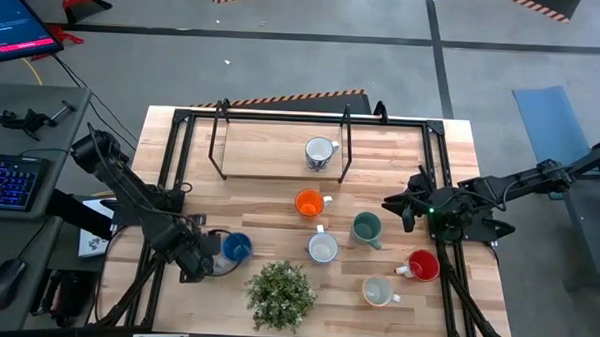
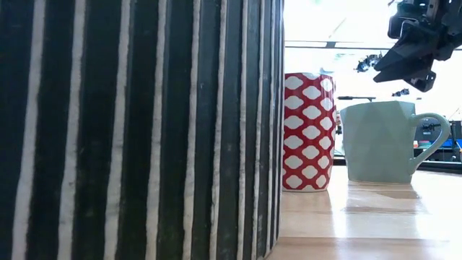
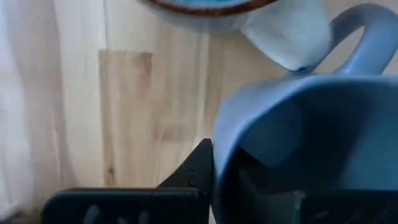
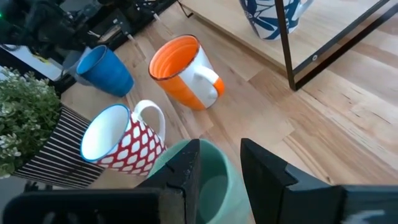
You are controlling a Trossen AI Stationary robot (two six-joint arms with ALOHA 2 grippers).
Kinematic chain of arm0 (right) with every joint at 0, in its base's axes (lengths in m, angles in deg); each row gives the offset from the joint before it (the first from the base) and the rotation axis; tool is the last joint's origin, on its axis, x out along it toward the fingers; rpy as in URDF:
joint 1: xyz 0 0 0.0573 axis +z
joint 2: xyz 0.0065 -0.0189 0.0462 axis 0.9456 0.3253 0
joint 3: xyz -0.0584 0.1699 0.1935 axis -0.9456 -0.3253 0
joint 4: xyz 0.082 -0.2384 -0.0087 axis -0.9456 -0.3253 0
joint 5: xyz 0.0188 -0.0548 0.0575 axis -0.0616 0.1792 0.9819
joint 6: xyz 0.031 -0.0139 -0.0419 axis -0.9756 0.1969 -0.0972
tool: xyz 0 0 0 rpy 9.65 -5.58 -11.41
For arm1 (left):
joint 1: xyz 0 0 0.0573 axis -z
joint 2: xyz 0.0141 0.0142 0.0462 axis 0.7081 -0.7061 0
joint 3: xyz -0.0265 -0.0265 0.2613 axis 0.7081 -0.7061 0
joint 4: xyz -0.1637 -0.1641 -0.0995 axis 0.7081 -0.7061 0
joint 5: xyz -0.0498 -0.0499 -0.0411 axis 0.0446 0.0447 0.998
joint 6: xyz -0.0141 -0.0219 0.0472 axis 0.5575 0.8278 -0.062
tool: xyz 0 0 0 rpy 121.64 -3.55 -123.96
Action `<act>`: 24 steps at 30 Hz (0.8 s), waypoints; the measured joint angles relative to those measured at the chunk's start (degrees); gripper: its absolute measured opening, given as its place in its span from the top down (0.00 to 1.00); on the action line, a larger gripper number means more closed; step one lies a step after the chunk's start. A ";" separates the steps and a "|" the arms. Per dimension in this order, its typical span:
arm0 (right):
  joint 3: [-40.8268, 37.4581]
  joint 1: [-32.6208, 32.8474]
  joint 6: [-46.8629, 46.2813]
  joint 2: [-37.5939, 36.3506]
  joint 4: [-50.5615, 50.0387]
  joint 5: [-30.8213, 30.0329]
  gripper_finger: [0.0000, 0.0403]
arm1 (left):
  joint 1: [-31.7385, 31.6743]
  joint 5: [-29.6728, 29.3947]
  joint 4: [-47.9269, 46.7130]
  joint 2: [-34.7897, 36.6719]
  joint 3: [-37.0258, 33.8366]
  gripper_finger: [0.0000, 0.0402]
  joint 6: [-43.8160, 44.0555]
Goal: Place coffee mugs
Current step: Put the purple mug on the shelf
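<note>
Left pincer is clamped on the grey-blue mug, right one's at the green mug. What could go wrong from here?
1. The left pincer holds the grey-blue mug by its rim wall only, so the mug may tilt or slip when lifted. The potted plant stands close by.
2. The right pincer is part open above the green mug. The red-and-white patterned mug stands right beside it and could get knocked.

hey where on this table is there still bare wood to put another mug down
Most bare wood is the raised shelf left of the white patterned mug, and the table's near-left part between the shelf frame and the grey-blue mug, which the left gripper has clamped. It is crowded from the orange mug to the potted plant and red mug.
</note>
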 joint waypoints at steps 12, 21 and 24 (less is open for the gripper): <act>0.00 0.01 0.02 0.00 -3.09 -0.05 0.76 | -0.11 5.56 -5.30 7.20 0.84 0.99 8.73; 0.00 0.00 0.02 0.00 -3.83 -1.98 0.76 | -1.52 5.45 -14.55 14.97 8.94 0.99 8.75; 0.00 0.00 0.03 0.00 -4.03 -2.85 0.76 | -3.64 2.96 -14.43 16.38 12.17 0.99 8.25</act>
